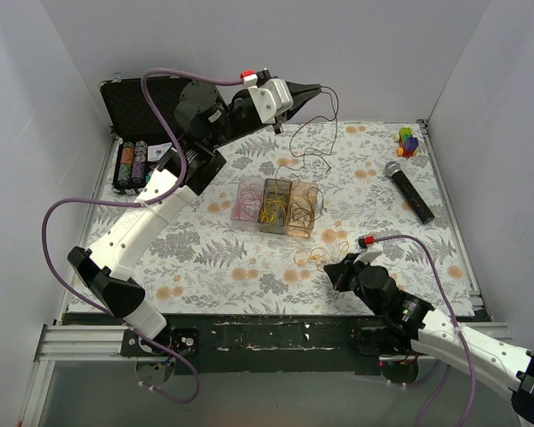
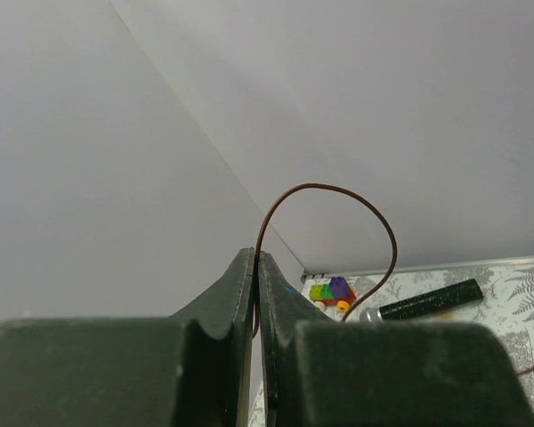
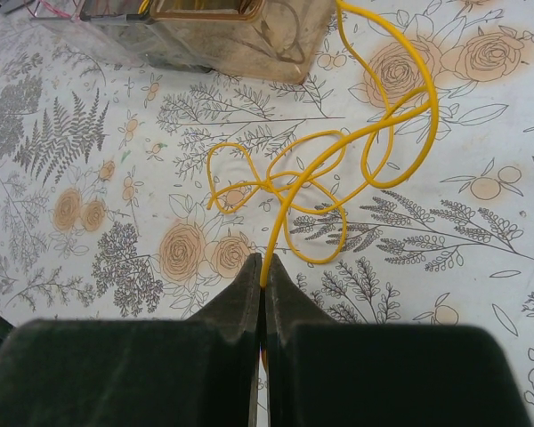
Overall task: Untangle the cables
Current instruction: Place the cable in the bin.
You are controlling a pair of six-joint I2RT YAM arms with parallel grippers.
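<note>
White-and-black arms (image 1: 138, 227), looping purple hoses (image 1: 44, 227) (small red tabs (image 1: 247, 76) by each wrist).

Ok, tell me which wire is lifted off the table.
The dark brown wire, held up by the left gripper; the yellow wire in the right gripper is only partly raised.

Clear plastic three-compartment box (image 1: 276, 206) sits at ctr of floral tablecloth (image 1: 205, 258), w/ thin wires in each compartment. Loose yellow wires (image 1: 325, 247) lie just front-R of it, one end pinched in right gripper (image 1: 331, 265). Black microphone (image 1: 409, 191) lies to the R of box, multicoloured toy blocks (image 1: 408, 140) behind it in far R corner. Open black case (image 1: 133, 98) stands at far L, rack of poker chips (image 1: 132, 165) before it. Left gripper (image 1: 319, 89) is above rear edge; thin brown wire (image 1: 325, 133) hangs from it, behind box.
</note>
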